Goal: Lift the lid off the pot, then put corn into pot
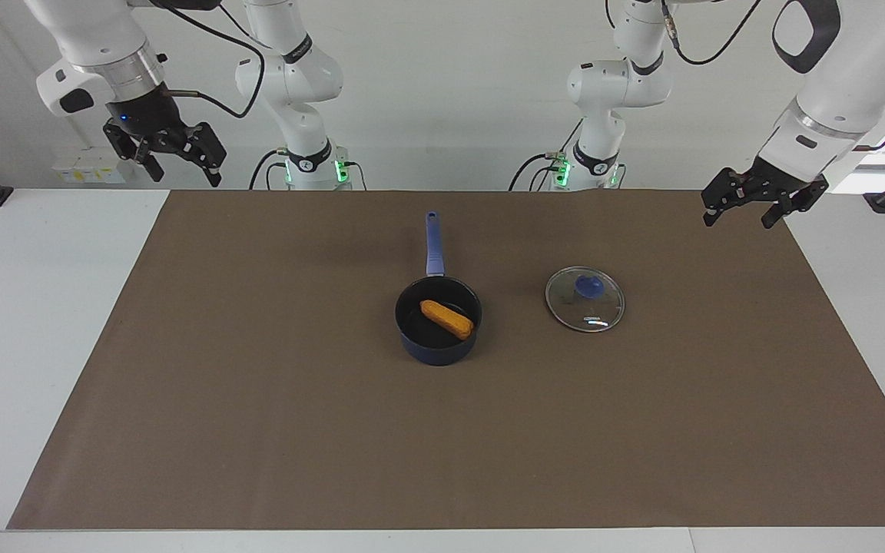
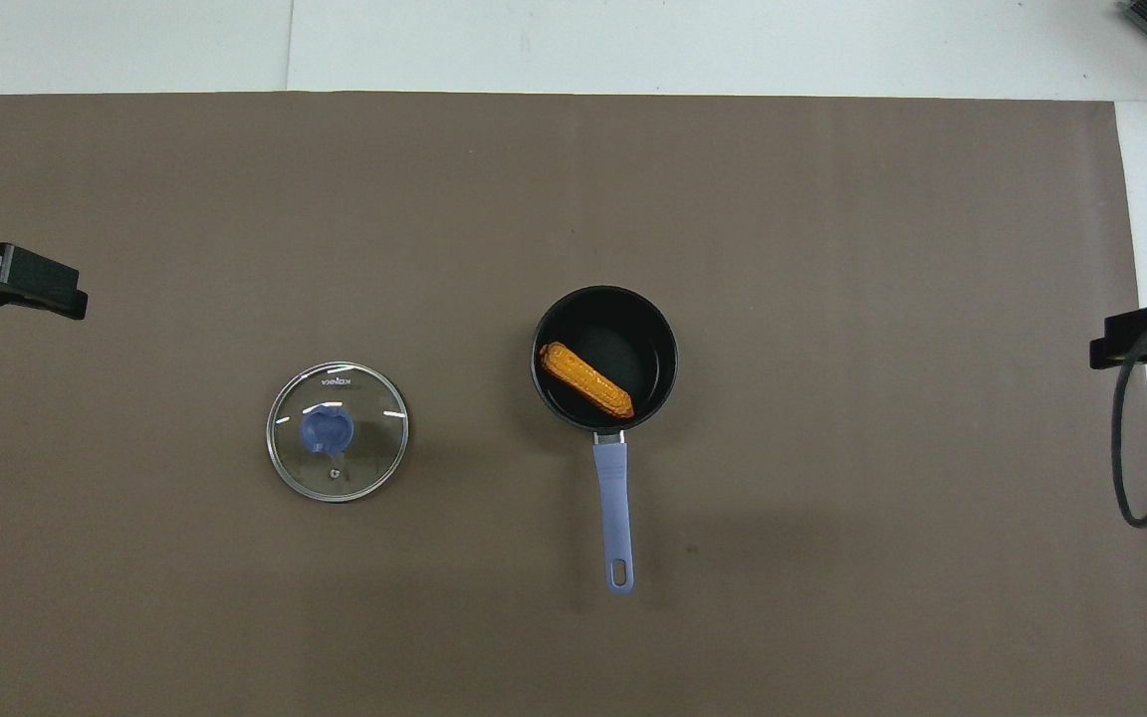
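a brown mat (image 1: 258,430) covers most of my white table (image 1: 43,322), with a pale wall (image 1: 450,92) rising at the edge where my bases stand. near the mat's middle sits the pot (image 1: 438,338), handle pointing toward my bases, the corn (image 1: 446,319) lying slantwise inside it; the lid (image 1: 585,299) lies flat on the mat beside the pot, toward my left arm's end, knob up. my left gripper (image 1: 742,207) hangs over the mat near the middle of that end and my right gripper (image 1: 177,165) over the mat's edge at the opposite end, both empty with jaws apart, both arms moving.

Corn (image 1: 447,319) inside open pot (image 1: 438,349), lid (image 1: 585,299) flat beside it
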`<state>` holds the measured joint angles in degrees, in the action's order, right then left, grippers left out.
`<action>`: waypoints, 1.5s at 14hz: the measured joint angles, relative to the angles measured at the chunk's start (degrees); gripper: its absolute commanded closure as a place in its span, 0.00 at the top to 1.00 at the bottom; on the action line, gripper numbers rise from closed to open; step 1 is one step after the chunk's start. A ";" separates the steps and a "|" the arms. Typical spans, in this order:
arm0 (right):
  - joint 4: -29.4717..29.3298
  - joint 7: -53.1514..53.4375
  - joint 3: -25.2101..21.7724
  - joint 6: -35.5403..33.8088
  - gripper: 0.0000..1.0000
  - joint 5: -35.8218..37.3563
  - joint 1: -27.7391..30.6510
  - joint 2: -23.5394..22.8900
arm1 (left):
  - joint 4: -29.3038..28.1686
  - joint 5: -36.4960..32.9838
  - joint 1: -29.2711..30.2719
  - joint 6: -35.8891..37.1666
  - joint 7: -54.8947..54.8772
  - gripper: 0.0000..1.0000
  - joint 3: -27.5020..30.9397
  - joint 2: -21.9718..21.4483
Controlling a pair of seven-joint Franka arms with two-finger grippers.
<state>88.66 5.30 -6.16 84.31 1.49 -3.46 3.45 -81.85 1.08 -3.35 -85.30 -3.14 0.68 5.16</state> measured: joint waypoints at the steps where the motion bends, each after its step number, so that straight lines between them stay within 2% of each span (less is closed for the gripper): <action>1: -0.39 0.00 0.13 0.01 1.00 0.27 0.00 0.13 | -0.02 0.00 0.00 0.06 -0.02 1.00 -0.03 -0.12; 8: -2.60 0.00 0.35 0.00 1.00 0.32 -0.02 2.62 | -0.13 -0.01 0.07 0.29 -0.02 1.00 0.51 -0.38; 14: -2.51 0.00 0.48 -0.27 1.00 0.30 -0.11 2.74 | 1.05 -0.01 0.05 3.50 -0.07 1.00 0.20 -0.55; 21: -2.45 0.00 0.56 -0.32 1.00 0.23 -0.13 2.74 | 1.87 -0.01 0.05 3.68 -0.07 1.00 0.25 -0.75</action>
<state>86.21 5.30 -5.60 83.99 1.73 -3.59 6.19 -79.99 1.06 -3.30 -81.62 -3.21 0.94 4.40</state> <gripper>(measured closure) 0.000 0.000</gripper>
